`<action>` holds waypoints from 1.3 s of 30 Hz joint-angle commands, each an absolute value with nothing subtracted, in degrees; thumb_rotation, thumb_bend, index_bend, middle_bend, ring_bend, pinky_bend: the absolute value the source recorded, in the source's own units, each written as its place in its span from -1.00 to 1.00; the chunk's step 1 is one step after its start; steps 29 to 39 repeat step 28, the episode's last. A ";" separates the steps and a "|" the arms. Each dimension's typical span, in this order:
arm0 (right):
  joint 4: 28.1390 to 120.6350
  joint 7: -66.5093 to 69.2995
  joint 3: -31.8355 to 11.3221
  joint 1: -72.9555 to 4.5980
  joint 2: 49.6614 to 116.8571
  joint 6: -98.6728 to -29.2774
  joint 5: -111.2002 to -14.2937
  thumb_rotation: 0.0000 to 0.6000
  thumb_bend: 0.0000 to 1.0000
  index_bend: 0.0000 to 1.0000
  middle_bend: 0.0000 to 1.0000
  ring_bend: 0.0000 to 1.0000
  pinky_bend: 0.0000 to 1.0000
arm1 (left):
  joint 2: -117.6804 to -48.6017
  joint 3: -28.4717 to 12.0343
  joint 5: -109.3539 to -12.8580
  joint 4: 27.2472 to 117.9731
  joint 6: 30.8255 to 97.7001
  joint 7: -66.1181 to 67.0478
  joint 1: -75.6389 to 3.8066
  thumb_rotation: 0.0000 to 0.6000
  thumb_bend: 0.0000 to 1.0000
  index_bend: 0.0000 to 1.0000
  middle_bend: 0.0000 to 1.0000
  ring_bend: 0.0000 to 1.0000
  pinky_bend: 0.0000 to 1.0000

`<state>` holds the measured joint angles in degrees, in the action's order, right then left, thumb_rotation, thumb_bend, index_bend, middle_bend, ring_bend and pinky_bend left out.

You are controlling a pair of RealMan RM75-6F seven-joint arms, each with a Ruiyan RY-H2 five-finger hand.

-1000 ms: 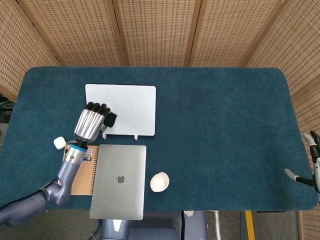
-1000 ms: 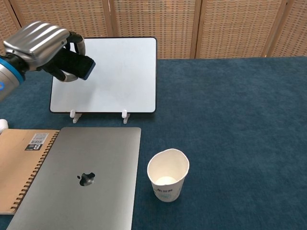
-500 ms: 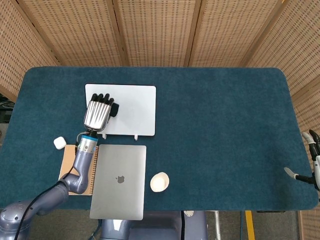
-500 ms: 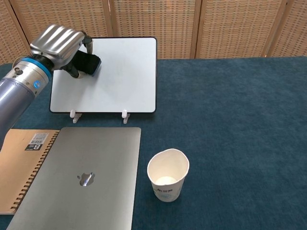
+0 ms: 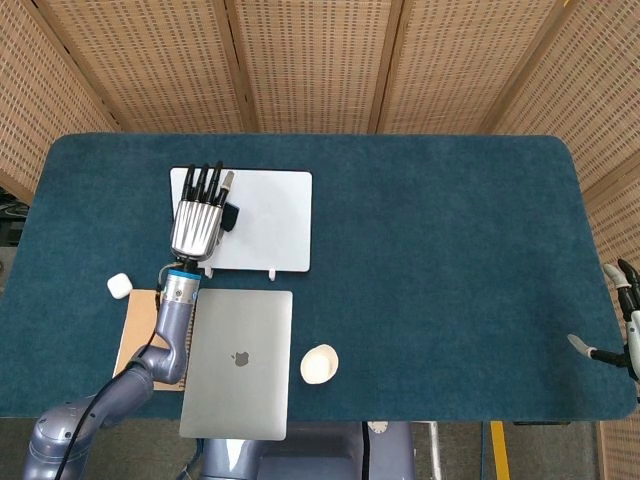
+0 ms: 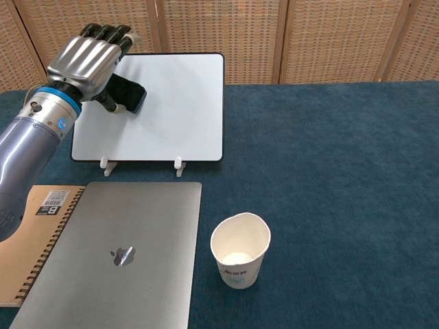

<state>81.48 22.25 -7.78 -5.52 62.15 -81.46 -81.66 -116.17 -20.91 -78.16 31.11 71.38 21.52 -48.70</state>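
Pressing a small dark eraser (image 6: 127,96) against the whiteboard (image 6: 175,103), the left hand (image 6: 88,60) has its fingers stretched almost straight toward the board's top edge, with the eraser seemingly trapped between palm or thumb and the white surface rather than wrapped. That hold looks loose to me: the eraser could slide out and drop onto the laptop (image 6: 116,257) just in front of the whiteboard. The board leans on little white feet, so a hard push might also tip it backward or skid it across the blue table (image 5: 450,250). The right hand (image 5: 625,320) hangs at the table's right edge, well away from the whiteboard, fingers apart and holding nothing.

Counting: one whiteboard, one eraser on its upper left area, one laptop, one notebook (image 6: 27,240) left of the laptop, one paper cup (image 6: 240,250) right of it, one small white object (image 5: 120,286) beside the notebook.
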 commanded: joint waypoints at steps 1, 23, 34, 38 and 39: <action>81.58 22.32 -7.73 -5.40 62.09 -81.82 -81.87 1.00 -1.00 -1.00 -1.00 -1.00 -1.00 | -116.07 -19.78 -78.80 31.05 72.18 19.27 -48.45 1.00 -0.91 -1.00 -1.00 -1.00 -1.00; 83.72 20.89 -7.02 -4.33 61.53 -85.32 -84.36 1.00 -1.00 -1.00 -1.00 -1.00 -1.00 | -70.96 -4.71 -81.26 93.98 83.56 16.19 -23.42 1.00 -1.00 -1.00 -1.00 -1.00 -1.00; 84.19 20.85 -7.20 -3.76 61.26 -86.41 -84.15 1.00 -1.00 -1.00 -1.00 -1.00 -1.00 | -68.54 -1.63 -82.37 95.44 87.10 10.36 -17.97 1.00 -1.00 -1.00 -1.00 -1.00 -1.00; 84.19 20.85 -7.20 -3.76 61.26 -86.41 -84.15 1.00 -1.00 -1.00 -1.00 -1.00 -1.00 | -68.54 -1.63 -82.37 95.44 87.10 10.36 -17.97 1.00 -1.00 -1.00 -1.00 -1.00 -1.00; 84.19 20.85 -7.20 -3.76 61.26 -86.41 -84.15 1.00 -1.00 -1.00 -1.00 -1.00 -1.00 | -68.54 -1.63 -82.37 95.44 87.10 10.36 -17.97 1.00 -1.00 -1.00 -1.00 -1.00 -1.00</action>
